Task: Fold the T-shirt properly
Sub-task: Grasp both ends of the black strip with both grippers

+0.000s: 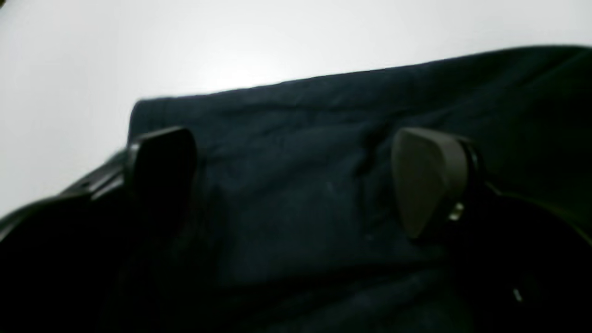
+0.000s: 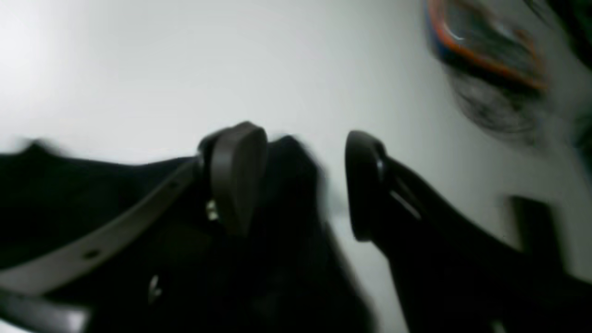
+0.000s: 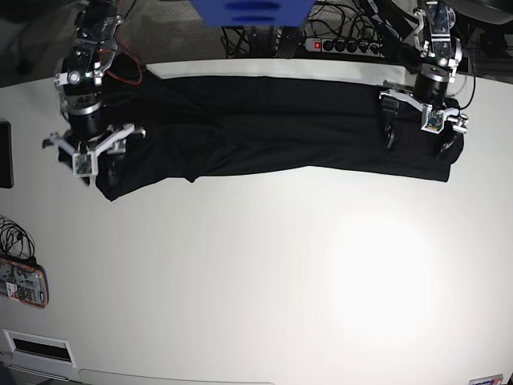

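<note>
The black T-shirt (image 3: 264, 136) lies as a long narrow band across the far side of the white table (image 3: 256, 281). My left gripper (image 3: 417, 144) hovers over the band's right end, jaws wide open. In the left wrist view its fingers (image 1: 430, 180) straddle flat dark cloth (image 1: 323, 115) with nothing held between them. My right gripper (image 3: 86, 164) stands at the band's left end. In the right wrist view that gripper (image 2: 300, 185) has its jaws apart, with a fold of the T-shirt (image 2: 55, 194) reaching beside the left finger and bare table showing in the gap.
A phone (image 3: 22, 282) with cables lies at the table's left edge, a dark flat object (image 3: 4, 152) further back on that edge. Behind the table are a power strip (image 3: 337, 44) and a blue box (image 3: 248, 12). A blurred orange-rimmed thing (image 2: 485, 46) shows top right.
</note>
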Robot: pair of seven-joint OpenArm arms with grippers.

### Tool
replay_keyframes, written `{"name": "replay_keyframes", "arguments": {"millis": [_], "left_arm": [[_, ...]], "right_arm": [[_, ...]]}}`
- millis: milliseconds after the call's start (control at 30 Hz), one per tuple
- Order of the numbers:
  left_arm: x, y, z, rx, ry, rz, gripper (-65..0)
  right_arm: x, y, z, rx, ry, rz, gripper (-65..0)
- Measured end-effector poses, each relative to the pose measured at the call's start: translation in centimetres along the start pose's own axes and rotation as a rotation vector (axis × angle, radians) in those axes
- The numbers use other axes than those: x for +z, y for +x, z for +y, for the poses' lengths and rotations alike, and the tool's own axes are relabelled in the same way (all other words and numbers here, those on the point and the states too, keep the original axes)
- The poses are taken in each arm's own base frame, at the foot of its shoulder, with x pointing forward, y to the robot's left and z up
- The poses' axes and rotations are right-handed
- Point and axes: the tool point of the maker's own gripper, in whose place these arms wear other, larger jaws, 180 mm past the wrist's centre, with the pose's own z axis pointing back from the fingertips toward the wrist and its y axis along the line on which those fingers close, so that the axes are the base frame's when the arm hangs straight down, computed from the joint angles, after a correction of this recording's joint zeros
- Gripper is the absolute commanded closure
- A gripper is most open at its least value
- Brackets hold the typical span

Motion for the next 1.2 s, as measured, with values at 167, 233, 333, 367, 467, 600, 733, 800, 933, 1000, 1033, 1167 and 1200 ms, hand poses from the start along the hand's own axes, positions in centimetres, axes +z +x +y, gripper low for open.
{"name": "replay_keyframes", "arguments": {"millis": [167, 233, 333, 367, 467, 600, 733, 800, 933, 1000, 1033, 1167, 1200], "left_arm": [[0.2, -0.4, 0.5, 0.021, 0.018, 0.027, -65.0], [0.3, -0.3, 1.0, 0.036, 0.036, 0.022, -65.0], [1.1, -0.7, 1.8, 0.071, 0.069, 0.029, -65.0], [1.4, -0.8, 1.8, 0.078, 0.072, 0.031, -65.0], [2.4, -0.5, 1.4, 0.071, 0.051, 0.037, -65.0], [2.7, -0.4, 1.2, 0.060, 0.034, 0.047, -65.0], [2.2, -1.0, 0.9, 0.030, -0.013, 0.102, -62.0], [2.2, -0.9, 0.8, 0.032, -0.020, 0.100, -51.8], [1.7, -0.6, 0.6, 0.039, -0.024, 0.087, -32.9], [1.1, -0.1, 0.7, 0.045, -0.011, 0.069, -26.1], [0.7, 0.3, 0.8, 0.047, -0.003, 0.056, -23.3], [0.1, 0.9, 0.6, 0.056, -0.002, 0.034, -16.6], [-0.1, 0.7, 0.8, 0.060, 0.003, 0.036, -16.3]], "right_arm": [[0.0, -0.9, -0.4, -0.001, -0.014, 0.031, -29.8], [-0.1, -0.1, -0.3, -0.002, -0.010, 0.001, -29.8], [0.1, -0.9, -0.1, -0.004, -0.006, 0.032, -29.8], [0.2, -1.1, -0.1, -0.002, -0.004, 0.038, -29.8], [0.1, -0.8, -0.2, -0.003, -0.007, 0.025, -29.8], [0.1, -0.7, -0.5, -0.003, -0.016, 0.020, -29.8], [0.3, -1.0, -0.9, -0.004, -0.026, 0.028, -29.8], [0.2, -0.9, -0.9, -0.005, -0.027, 0.025, -29.8], [0.3, -0.9, -0.9, -0.005, -0.027, 0.027, -29.8], [0.3, -0.9, -0.9, -0.005, -0.026, 0.026, -29.8], [0.3, -0.9, -0.9, -0.006, -0.027, 0.026, -29.8], [0.3, -0.9, -0.9, -0.005, -0.027, 0.026, -29.8], [0.3, -0.9, -0.9, -0.006, -0.027, 0.026, -29.8]]}}
